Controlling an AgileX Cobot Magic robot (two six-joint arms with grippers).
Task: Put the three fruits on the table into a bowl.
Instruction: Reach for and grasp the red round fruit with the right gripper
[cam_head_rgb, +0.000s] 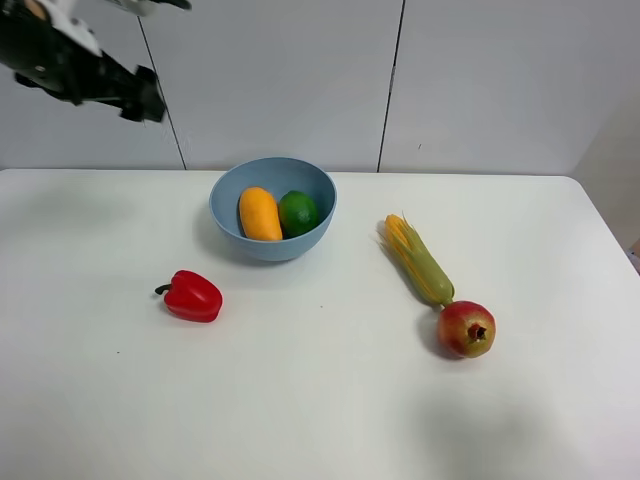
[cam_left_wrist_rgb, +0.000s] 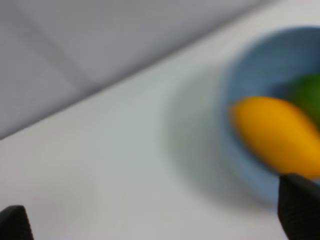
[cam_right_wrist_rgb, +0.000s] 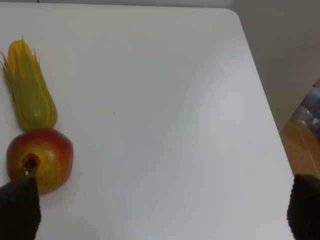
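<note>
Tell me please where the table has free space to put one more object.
Widest bare patch: the near side of the table, in front of the bell pepper and pomegranate. Also free: between bowl and corn. Crowded: corn and pomegranate lie nearly touching.

Three fruits in all: one mango (cam_head_rgb: 259, 213), one lime (cam_head_rgb: 298, 212), one pomegranate (cam_head_rgb: 466, 328). Two vegetables: one red bell pepper (cam_head_rgb: 192, 296), one corn ear (cam_head_rgb: 419, 262). One light-blue bowl (cam_head_rgb: 272, 250), one white table (cam_head_rgb: 320, 420). Two fruits, the mango and lime, lie in the bowl, ahead of the left gripper (cam_left_wrist_rgb: 157, 222) toward one finger; one fruit, the pomegranate, lies well below and ahead of the right gripper (cam_right_wrist_rgb: 160, 220), toward its left finger.
</note>
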